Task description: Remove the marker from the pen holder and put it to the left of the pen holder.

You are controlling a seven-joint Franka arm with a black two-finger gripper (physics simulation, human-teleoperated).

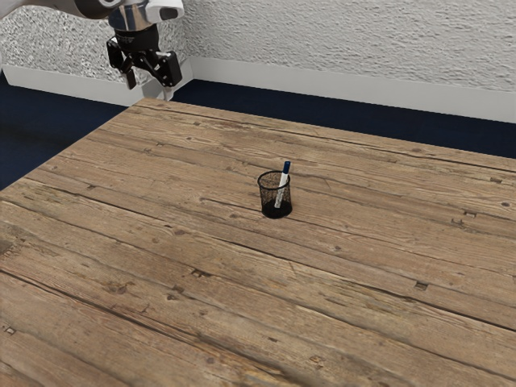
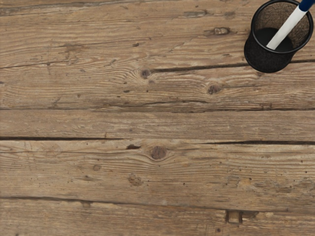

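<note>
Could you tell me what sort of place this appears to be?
Probably a simple office or study: a bare-plank wooden table, a mesh pen holder with a marker in it, and dark blue flooring beside a rough white wall.

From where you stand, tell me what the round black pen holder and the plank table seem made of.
The round black pen holder looks like dark-coated metal: its wall is see-through mesh under a solid, faintly shiny rim. The brown plank table looks like weathered, matte wood, with grain, knots and cracks, though a printed surface could look alike.
</note>
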